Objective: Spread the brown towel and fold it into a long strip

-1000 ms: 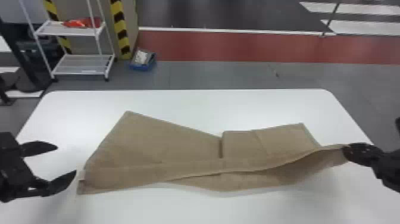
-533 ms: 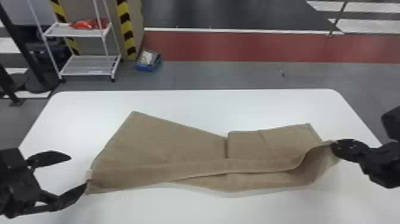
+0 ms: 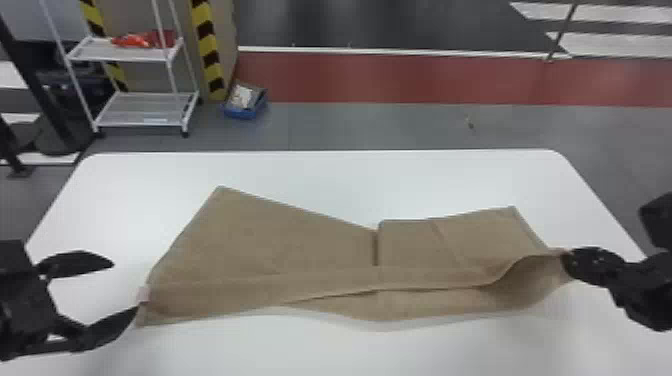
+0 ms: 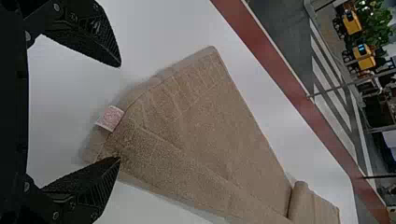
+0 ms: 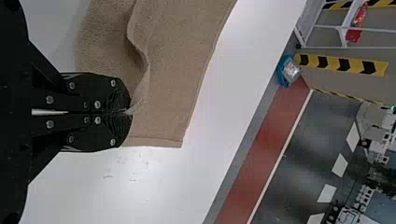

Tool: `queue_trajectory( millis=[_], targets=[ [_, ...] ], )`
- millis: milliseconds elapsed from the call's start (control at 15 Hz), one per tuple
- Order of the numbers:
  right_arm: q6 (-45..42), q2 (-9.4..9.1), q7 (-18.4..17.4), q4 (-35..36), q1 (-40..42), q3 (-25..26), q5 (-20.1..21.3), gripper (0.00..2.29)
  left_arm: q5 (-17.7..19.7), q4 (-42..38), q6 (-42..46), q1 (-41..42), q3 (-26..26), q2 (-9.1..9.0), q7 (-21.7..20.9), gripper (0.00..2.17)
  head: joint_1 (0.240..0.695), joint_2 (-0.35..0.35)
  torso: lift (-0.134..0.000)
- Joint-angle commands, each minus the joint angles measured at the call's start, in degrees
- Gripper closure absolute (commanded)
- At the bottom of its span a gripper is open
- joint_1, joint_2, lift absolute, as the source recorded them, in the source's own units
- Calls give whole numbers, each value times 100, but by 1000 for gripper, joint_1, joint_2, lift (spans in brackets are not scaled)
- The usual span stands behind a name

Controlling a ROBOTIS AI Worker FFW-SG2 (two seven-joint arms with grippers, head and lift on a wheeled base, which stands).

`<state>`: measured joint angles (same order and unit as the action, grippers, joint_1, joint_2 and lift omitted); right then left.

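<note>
My left gripper stands open at the towel's left end, its nearer finger by the corner below a small pale tag. In the left wrist view the open left gripper has the tag and towel edge just beyond its fingertips. The brown towel lies across the table, its near edge folded over in a long band, with a slit-like crease at the middle. At the towel's right end my right gripper is shut on its raised edge. From the right wrist, the right gripper pinches the brown towel at a curled fold.
The white table has bare surface behind and in front of the towel. Beyond it on the floor stand a white wire shelf and a blue bin, at the back left.
The towel's pinched right edge has moved inward and slightly down with my right gripper, curling more. My left gripper has come nearer the towel's left corner, staying open. The head view has shifted slightly.
</note>
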<state>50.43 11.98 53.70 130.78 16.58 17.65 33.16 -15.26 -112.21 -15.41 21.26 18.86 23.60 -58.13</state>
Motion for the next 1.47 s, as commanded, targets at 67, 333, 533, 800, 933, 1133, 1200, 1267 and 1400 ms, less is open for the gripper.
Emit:
queue_trajectory(
  millis=[67,333,533,800,933,1133,1200,1267,1400],
  targets=[
    [16,-73,18,-9,197,63,182,1322,102,226,16,-104,-14,171,-155,211,695,-59,-125],
    [33,-187,35,62,232,54,217,1322,93,182,51,45,30,189,-568,218,695,-62,-125],
    [33,-231,26,62,214,63,217,1322,85,86,86,221,30,189,-727,275,695,-69,-125],
    [16,-240,18,88,267,89,208,1322,-3,94,86,230,-146,163,-727,333,695,-77,-125],
    [16,-240,9,79,285,107,200,1322,-30,112,174,230,-198,154,-709,417,695,-93,-125],
    [33,-249,9,176,302,133,191,1322,-135,209,314,186,-313,145,-665,417,695,-108,-125],
    [33,-249,9,194,320,168,173,1322,-170,279,314,133,-357,154,-656,417,695,-110,-125],
    [33,-249,9,211,337,177,173,1322,-179,349,385,89,-383,163,-665,417,695,-112,-125],
    [33,-266,9,246,364,230,156,1322,-302,446,385,1,-462,171,-647,579,695,-116,-125]
  ],
)
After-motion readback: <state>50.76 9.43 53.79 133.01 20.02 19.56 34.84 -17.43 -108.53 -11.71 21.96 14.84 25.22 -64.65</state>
